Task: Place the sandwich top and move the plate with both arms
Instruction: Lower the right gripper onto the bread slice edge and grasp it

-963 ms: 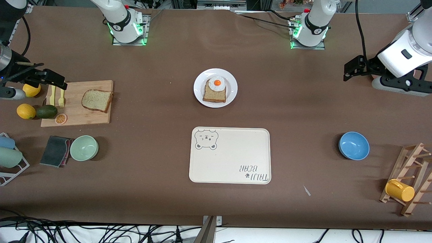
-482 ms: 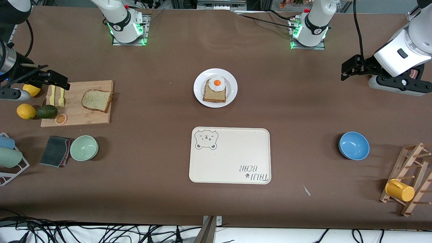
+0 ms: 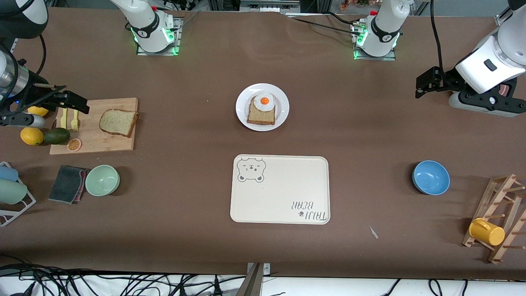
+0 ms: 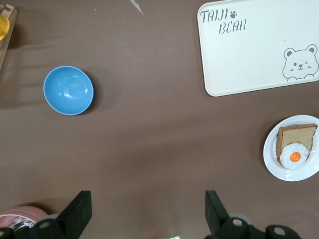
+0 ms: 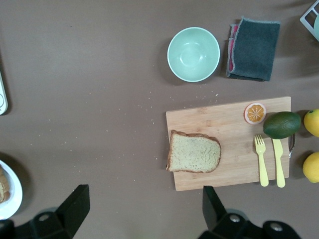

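A robotics lab: bolted arm bases (image 3: 155,31), loose cables (image 3: 82,281), and staged kitchenware on a brown-covered table (image 3: 185,123).

1. Two bread slices are lying out: a plain slice (image 3: 118,122) and an egg-topped slice (image 3: 261,112).
2. Two bowls are sitting: a green bowl (image 3: 102,180) and a blue bowl (image 3: 430,177).
3. Two lemons (image 3: 31,135) are resting.
4. One plate (image 3: 242,102) and one tray (image 3: 283,193) are lying.

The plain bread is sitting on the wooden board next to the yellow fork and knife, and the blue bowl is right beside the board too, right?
Not quite. The bowl beside the wooden board is the green bowl, as the right wrist view shows. The blue bowl sits at the left arm's end of the table. The plain bread does lie on the board, next to the yellow fork and knife.
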